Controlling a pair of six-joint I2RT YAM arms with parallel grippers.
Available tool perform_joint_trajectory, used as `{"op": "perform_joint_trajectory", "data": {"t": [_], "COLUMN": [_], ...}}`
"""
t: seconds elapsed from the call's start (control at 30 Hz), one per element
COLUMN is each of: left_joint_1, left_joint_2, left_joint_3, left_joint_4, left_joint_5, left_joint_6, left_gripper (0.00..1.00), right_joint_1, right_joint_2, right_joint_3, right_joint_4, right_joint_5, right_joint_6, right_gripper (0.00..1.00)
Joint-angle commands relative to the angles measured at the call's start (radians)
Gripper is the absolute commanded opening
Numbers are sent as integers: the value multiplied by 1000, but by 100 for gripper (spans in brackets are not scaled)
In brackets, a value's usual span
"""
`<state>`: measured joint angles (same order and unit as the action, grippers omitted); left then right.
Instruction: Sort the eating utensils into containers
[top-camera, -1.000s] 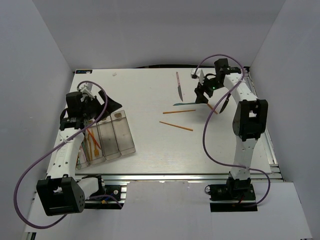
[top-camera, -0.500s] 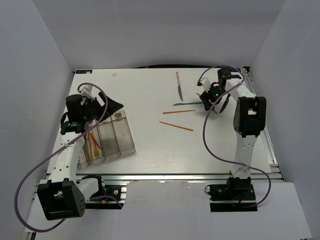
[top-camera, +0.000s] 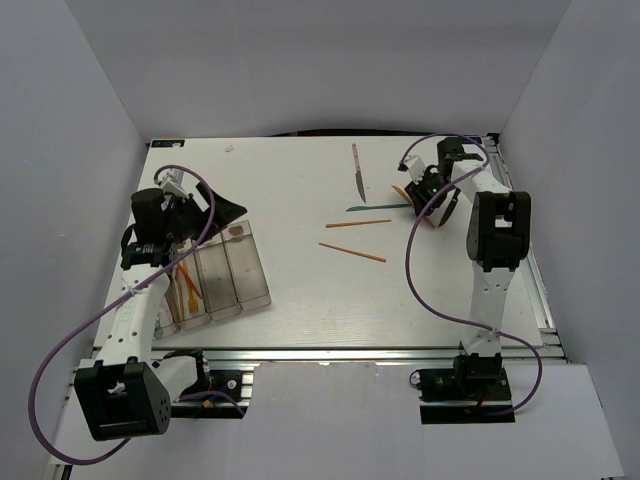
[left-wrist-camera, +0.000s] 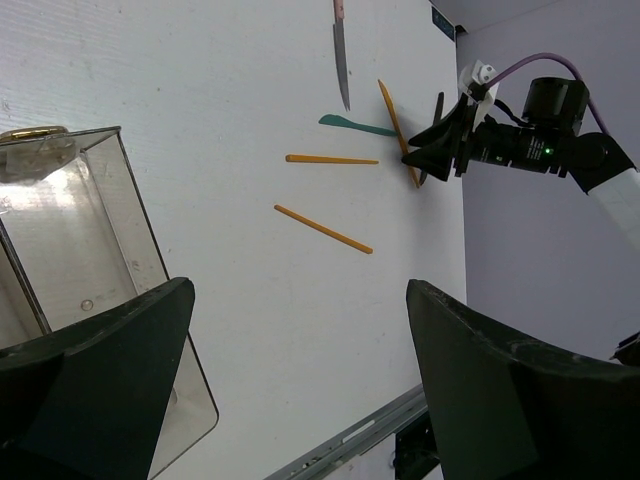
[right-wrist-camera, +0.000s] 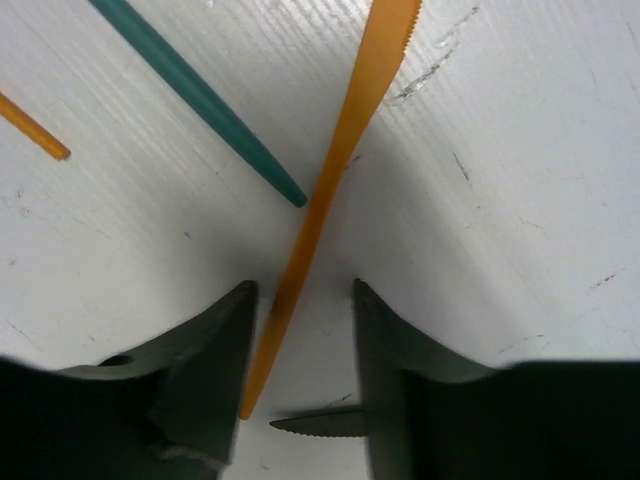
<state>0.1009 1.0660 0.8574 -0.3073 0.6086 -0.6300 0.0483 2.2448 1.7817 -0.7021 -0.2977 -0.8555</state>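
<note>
One hand (right-wrist-camera: 300, 300) — right — astride orange knife (right-wrist-camera: 352, 105)

On the white tabletop (top-camera: 290, 180) are laid bins (top-camera: 230, 272), two orange sticks (left-wrist-camera: 330, 159), a dark knife (left-wrist-camera: 341, 62), a teal piece (left-wrist-camera: 352, 124) and an orange knife (right-wrist-camera: 345, 150).

Matt white on the table (right-wrist-camera: 520, 180), finely ribbed and scuffed. Smooth, dull plastic for the orange knife (right-wrist-camera: 345, 140) and the teal handle (right-wrist-camera: 190, 85). Clear, glossy plastic in the bins (left-wrist-camera: 80, 230), lightly smudged. Bright, polished gold metal on the small piece at the bin's edge. Dull grey sheen on the long knife blade (left-wrist-camera: 342, 75).
</note>
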Motion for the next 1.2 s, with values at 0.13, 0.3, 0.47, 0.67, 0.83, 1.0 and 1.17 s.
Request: {"op": "perform_joint_trajectory", "data": {"t": [0.13,0.3,0.47,0.67,0.83,1.0,1.17], "left_joint_1": [-3,-3,-4,-4,-4,-4,-4], "left_joint_2": [-21,-26,-46,-77,-107,-152,-202], "left_joint_3": [37,40,40,42,54,81,101], "left_joint_4": [13,8,-4,-21,-26,-33,-50], "left_joint_5": [5,3,2,-10,-33,-70,-89], "left_joint_6": [-20,-20,-23,-19,-19,-8,-8], "left_gripper": [98,98,98,98,98,98,98], "right_joint_1": [-10,-16,-36,-80,-50,134,382], "right_joint_2": [24,4,-16,-111,-258,-324,-376], "right_joint_3": [-71,-131,-122,-79,-126,-134,-165], "right_joint_4": [73,108,119,128,165,109,254], "right_joint_5": [12,-7,-79,-219,-378,-520,-563], "right_joint_6": [42,93,217,292,289,335,653], "right_gripper": [22,9,0,0,0,0,0]}}
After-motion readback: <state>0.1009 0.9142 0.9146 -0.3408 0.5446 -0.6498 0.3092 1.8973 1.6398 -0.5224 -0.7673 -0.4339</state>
